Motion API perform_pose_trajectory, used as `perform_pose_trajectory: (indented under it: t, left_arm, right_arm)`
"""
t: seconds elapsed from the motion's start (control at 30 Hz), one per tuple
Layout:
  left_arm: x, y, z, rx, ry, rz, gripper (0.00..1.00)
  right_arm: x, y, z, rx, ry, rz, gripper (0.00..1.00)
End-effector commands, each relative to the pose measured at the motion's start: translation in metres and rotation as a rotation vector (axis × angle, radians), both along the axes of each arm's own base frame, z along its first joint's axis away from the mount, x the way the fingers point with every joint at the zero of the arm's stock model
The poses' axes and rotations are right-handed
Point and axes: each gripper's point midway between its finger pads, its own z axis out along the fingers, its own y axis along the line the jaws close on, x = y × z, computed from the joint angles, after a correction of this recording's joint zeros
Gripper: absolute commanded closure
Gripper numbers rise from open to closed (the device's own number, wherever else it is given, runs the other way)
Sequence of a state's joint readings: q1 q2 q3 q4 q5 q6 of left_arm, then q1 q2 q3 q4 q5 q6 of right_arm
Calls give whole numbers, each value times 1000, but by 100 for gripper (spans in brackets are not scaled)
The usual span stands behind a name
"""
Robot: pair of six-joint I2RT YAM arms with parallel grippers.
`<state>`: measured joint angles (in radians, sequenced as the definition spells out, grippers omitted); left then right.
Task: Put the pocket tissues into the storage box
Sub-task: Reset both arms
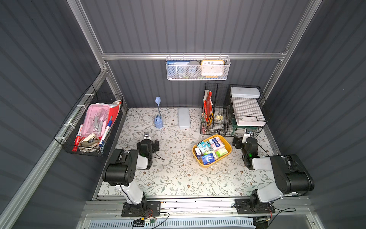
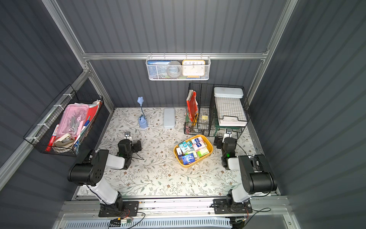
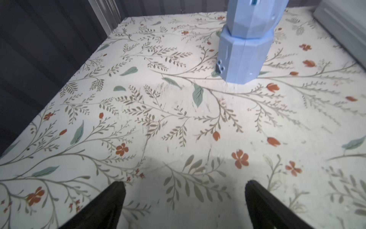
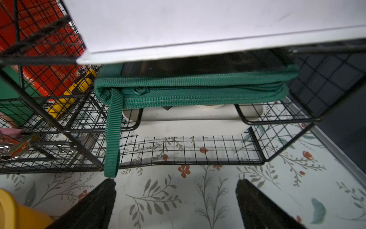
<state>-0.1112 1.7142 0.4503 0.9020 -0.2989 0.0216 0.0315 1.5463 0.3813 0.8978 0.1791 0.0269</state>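
Note:
The yellow storage box (image 1: 227, 143) (image 2: 210, 145) sits right of centre on the floral table, filled with several pocket tissues (image 1: 211, 149) (image 2: 192, 149) in blue, pink, green and white. A corner of the box (image 4: 11, 210) shows in the right wrist view. My right gripper (image 4: 175, 188) (image 1: 247, 133) is open and empty, to the right of the box, facing the black wire rack. My left gripper (image 3: 184, 188) (image 1: 147, 135) is open and empty over bare tablecloth on the left, near the blue stand.
A black wire rack (image 1: 233, 111) with white trays and a green zip pouch (image 4: 190, 89) stands at the back right. A blue lamp stand (image 1: 158, 123) (image 3: 245, 51) and a pale flat case (image 1: 184, 118) stand at the back. Baskets hang on the walls.

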Motion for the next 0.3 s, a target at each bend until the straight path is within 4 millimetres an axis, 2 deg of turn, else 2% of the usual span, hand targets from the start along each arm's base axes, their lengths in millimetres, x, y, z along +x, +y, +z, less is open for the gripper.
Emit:
perform_pose_trajectory:
  t: [0.0, 0.27]
  left_arm:
    - [15, -6, 30, -23, -116, -29, 1]
    - [16, -7, 29, -23, -104, -31, 1]
  right_arm:
    - [2, 1, 4, 3, -38, 9, 1]
    - [4, 1, 2, 40, -19, 39, 1]
